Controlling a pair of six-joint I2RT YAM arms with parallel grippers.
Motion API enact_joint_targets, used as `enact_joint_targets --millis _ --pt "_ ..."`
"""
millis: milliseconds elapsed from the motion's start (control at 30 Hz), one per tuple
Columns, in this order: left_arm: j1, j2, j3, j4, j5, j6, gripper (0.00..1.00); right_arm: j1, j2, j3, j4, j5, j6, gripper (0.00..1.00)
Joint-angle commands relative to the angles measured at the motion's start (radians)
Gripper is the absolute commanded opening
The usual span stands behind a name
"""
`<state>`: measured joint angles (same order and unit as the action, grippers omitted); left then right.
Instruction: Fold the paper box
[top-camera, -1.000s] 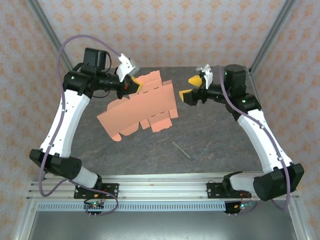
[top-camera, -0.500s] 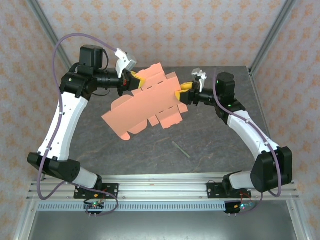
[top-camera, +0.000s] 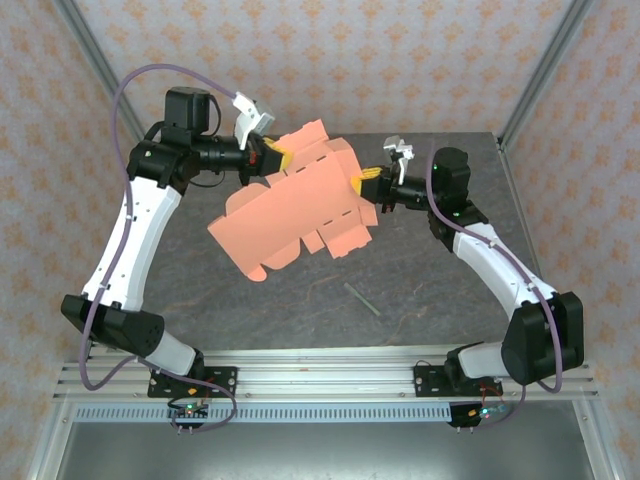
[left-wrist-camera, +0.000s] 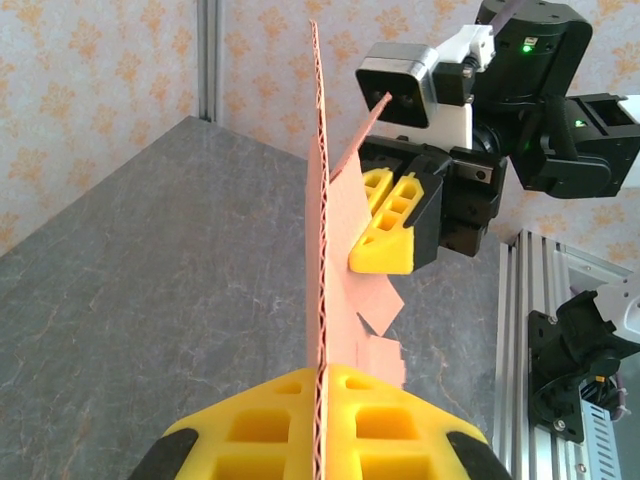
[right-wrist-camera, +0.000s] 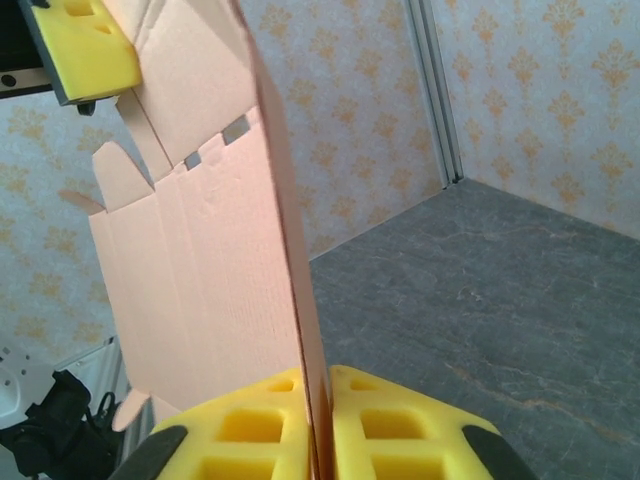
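Top external view: the left gripper (top-camera: 268, 158) clamps the far-left corner of the flat salmon paper box (top-camera: 295, 210), holding it above the table (top-camera: 420, 270). The right gripper (top-camera: 367, 186), wide open a second ago, has now pinched its right edge, so two-handed folding can likely begin

A thin greenish stick (top-camera: 362, 299) lies on the grey table (top-camera: 250, 312), near its front edge.

The left arm (top-camera: 135, 235) and right arm (top-camera: 500, 262) wear white shells between black joints, each trailed by a purple cable (top-camera: 121, 95). The left end effector (top-camera: 274, 157) and right end effector (top-camera: 367, 186) bear yellow, square-pocketed fingers (right-wrist-camera: 400, 425).
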<state>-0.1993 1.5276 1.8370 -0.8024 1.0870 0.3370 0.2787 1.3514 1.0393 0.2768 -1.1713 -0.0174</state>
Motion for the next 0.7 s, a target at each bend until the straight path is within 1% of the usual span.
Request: enact_joint_targets --millis 0,67,233,300,433,500,600,667 --pt "0.002 0.014 0.001 0.003 0.021 -0.027 0.0 0.007 -0.019 0.021 -0.005 -0.005 -0.049 0.04" --pt "0.005 0.024 0.009 -0.004 0.024 -0.035 0.0 0.006 -0.027 0.028 -0.058 0.014 -0.088 0.0" --pt "0.024 0.059 0.04 -0.038 0.024 -0.069 0.0 0.002 -0.047 0.053 -0.204 0.059 -0.189 0.0" --pt "0.032 0.069 0.046 -0.052 0.021 -0.07 0.07 -0.005 -0.046 0.07 -0.266 0.057 -0.219 0.0" --pt "0.05 0.064 0.03 -0.042 -0.037 -0.094 0.2 -0.016 -0.037 0.115 -0.395 0.037 -0.283 0.0" --pt "0.068 0.06 0.017 -0.018 -0.07 -0.128 0.3 -0.021 -0.028 0.152 -0.493 0.033 -0.337 0.0" --pt "0.095 0.048 -0.008 0.007 -0.131 -0.169 0.38 -0.026 -0.007 0.215 -0.645 0.037 -0.421 0.0" --pt "0.105 0.031 -0.028 0.016 -0.199 -0.196 0.42 -0.027 0.01 0.255 -0.723 0.045 -0.457 0.0"
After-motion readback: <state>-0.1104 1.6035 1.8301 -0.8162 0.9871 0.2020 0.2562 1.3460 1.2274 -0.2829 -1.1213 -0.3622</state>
